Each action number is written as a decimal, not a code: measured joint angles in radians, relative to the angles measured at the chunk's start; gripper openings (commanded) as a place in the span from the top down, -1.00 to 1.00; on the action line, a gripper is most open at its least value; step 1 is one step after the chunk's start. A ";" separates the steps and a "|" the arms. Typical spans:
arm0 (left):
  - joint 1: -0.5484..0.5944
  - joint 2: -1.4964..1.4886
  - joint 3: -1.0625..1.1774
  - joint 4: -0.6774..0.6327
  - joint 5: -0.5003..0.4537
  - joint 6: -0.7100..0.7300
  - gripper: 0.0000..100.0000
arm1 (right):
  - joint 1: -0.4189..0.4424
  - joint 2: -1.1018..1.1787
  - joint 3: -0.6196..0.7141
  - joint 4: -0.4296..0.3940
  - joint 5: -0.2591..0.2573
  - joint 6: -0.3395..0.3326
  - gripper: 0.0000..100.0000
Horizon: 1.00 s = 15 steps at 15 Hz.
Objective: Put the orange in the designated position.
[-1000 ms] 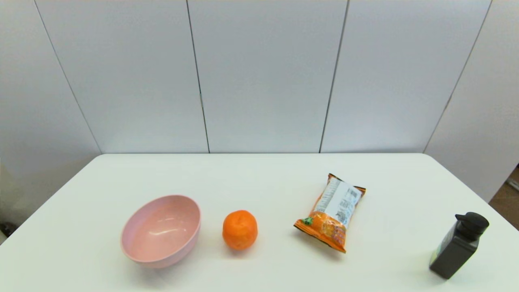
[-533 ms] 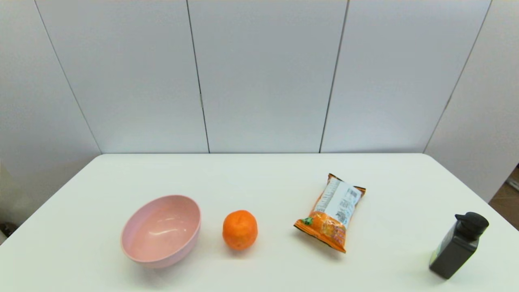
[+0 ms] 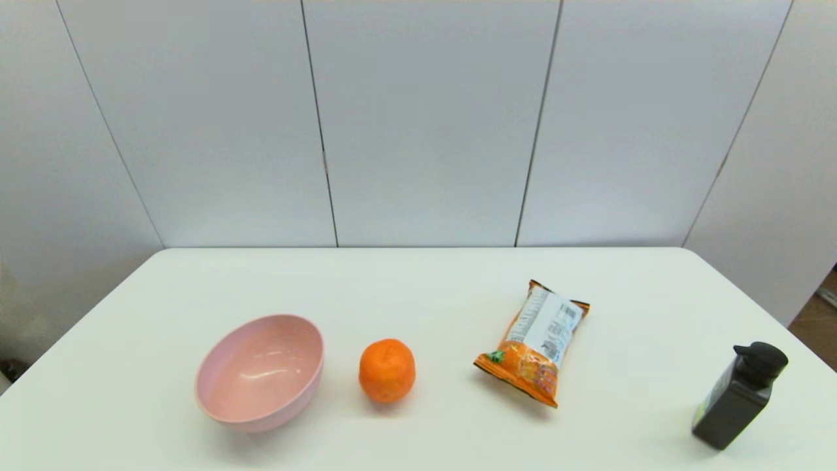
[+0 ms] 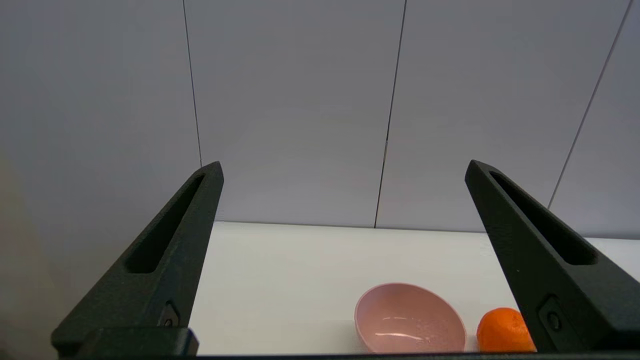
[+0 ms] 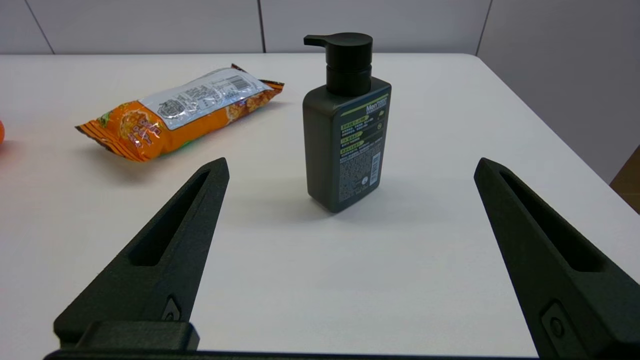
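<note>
A plain white table (image 3: 418,281) with rounded far corners fills the lower part of the head view, backed by pale grey wall panels (image 3: 425,124) split by thin dark vertical seams; a strip of brown floor (image 3: 820,320) shows past the table's right edge. Taking the orange (image 3: 386,369) as the landmark, it sits on the bare tabletop near the front edge, touched by nothing. Just to its left stands the pink bowl (image 3: 261,371), upright and holding nothing, close beside the fruit but apart from it. To the orange's right, a clear gap away, lies the orange-and-white snack packet (image 3: 536,341), flat on the table with its printed label upward and its long side angled away toward the wall. Much farther right of the orange, near the table's right edge, stands a dark pump bottle (image 3: 739,397), upright. Neither arm reaches into the head view. The left gripper (image 4: 342,165) is held low off the table's near left side, well back from the orange, aimed level toward the wall, its two black fingers (image 4: 170,250) spread wide with nothing between them. The right gripper (image 5: 350,167) hangs above the table's near right part, far to the right of the orange, facing the bottle, its fingers (image 5: 172,240) likewise spread wide and holding nothing.
</note>
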 measured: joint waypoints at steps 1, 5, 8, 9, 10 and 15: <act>0.000 -0.016 0.019 0.000 0.000 0.000 -1.00 | 0.000 0.000 0.000 0.000 0.000 0.000 -1.00; 0.000 -0.085 0.096 0.000 -0.001 0.001 -1.00 | 0.000 0.000 0.000 0.000 0.000 0.000 -1.00; 0.000 -0.133 0.137 0.000 -0.001 0.003 -1.00 | 0.000 0.000 0.000 0.000 0.000 0.000 -1.00; 0.000 -0.151 0.151 0.000 -0.001 0.003 -1.00 | 0.000 0.000 0.000 0.000 0.000 0.000 -1.00; 0.000 -0.167 0.163 0.000 -0.001 0.003 -1.00 | 0.000 0.000 0.000 0.000 0.000 0.000 -1.00; 0.000 -0.244 0.222 0.000 -0.003 0.006 -1.00 | 0.000 0.000 0.000 0.000 0.000 0.000 -1.00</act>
